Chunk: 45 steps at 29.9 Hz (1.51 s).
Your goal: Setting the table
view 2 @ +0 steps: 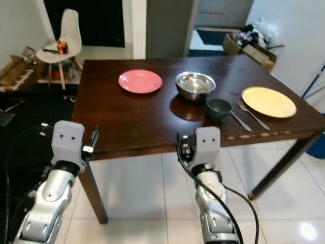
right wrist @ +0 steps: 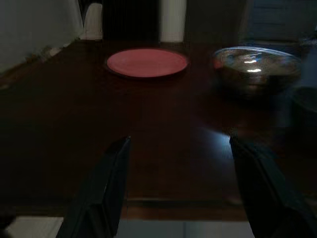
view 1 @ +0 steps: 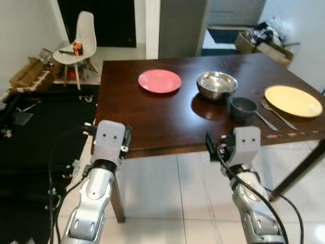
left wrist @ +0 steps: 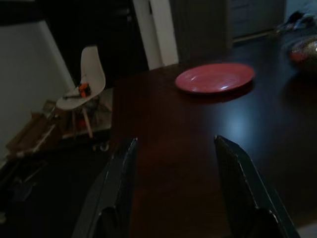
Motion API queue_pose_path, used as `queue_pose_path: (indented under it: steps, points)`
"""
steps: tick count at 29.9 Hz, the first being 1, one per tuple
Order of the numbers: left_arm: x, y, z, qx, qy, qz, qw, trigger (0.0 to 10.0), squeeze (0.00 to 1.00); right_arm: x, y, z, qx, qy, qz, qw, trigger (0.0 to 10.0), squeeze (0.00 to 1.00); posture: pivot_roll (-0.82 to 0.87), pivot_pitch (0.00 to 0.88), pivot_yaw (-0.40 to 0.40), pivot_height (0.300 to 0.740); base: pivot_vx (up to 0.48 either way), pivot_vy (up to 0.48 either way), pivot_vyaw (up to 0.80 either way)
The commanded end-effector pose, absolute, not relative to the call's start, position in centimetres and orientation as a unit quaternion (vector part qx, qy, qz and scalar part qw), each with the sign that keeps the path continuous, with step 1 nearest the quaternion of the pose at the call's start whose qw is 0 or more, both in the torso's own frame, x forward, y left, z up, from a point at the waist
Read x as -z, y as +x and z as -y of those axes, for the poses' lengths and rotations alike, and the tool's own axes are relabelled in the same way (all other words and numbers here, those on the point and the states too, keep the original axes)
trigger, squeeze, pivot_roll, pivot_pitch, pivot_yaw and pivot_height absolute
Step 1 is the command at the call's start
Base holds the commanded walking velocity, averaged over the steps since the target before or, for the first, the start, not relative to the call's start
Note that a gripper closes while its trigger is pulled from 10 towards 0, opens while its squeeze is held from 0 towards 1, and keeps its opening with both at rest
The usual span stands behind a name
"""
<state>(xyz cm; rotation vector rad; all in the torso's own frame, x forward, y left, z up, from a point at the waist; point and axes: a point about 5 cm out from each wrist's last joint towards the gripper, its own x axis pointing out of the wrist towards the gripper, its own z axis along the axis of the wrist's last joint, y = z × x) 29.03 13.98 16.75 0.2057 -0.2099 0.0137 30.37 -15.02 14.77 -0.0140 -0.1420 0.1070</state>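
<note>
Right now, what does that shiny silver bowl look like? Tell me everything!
The silver bowl looks like polished metal, round and deep, with bright glints inside and a thin rim. It stands upright on the dark wooden table, which mirrors it in a dark reflection. It looks empty. The pink plate lies apart on its left, and the small dark bowl sits close on its right, toward the near edge. Neither gripper touches it.
</note>
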Motion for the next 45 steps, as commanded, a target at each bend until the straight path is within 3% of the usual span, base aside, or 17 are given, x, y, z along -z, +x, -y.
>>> queue_pose_path:
  steps: [1, 36, 45]
  points:
    - [-16.29, 29.05, -13.89, -0.005, 0.099, 0.093, 0.991, 10.0, 0.00, -14.48, 30.29, 15.50, -0.046, -0.010, 0.063, 0.997, 10.0, 0.00, -0.03, 0.000, 0.064, 0.740, 0.480, 0.000, 0.00]
    - [-16.32, 29.19, -13.87, -0.005, 0.095, 0.092, 0.991, 10.0, 0.00, -14.38, 30.33, 15.31, -0.047, -0.011, 0.061, 0.997, 10.0, 0.00, -0.03, 0.000, 0.067, 0.740, 0.469, 0.000, 0.00]
    - [-16.36, 29.09, -13.53, 0.014, 0.079, 0.088, 0.993, 10.0, 0.00, -14.26, 30.28, 15.28, -0.050, -0.007, 0.057, 0.997, 10.0, 0.00, -0.03, 0.000, 0.069, 0.740, 0.082, 0.000, 0.00]
